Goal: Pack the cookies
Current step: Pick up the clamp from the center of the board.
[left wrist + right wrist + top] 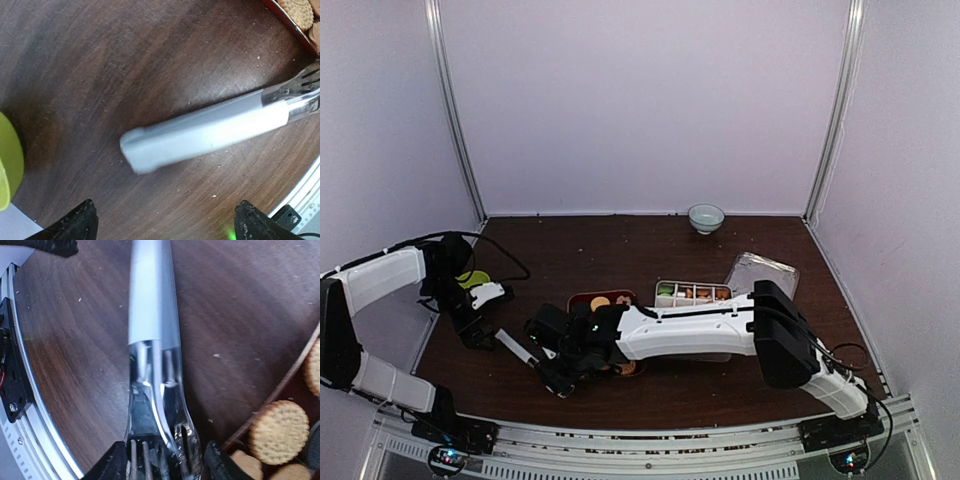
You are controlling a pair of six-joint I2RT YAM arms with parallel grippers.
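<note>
Round golden cookies [279, 431] lie in a red-rimmed tray [582, 297]; its corner with cookies also shows in the left wrist view [299, 11]. My right gripper [162, 465] is shut on the slotted metal ends of the tongs [151, 300], just left of the tray; in the top view this gripper [556, 368] reaches far left with the tongs [515, 347] pointing toward the left arm. My left gripper [165, 225] is open and empty, its fingertips [75, 222] wide apart, hovering by the tongs' grey handle end [200, 132]; in the top view it [480, 333] sits at the table's left.
A compartment box [692, 293] with assorted cookies stands right of the tray, and a clear lid [762, 272] lies beyond it. A small bowl [706, 217] stands at the back wall. A yellow-green object [472, 280] lies by the left gripper. The table's front rail [15, 390] is close.
</note>
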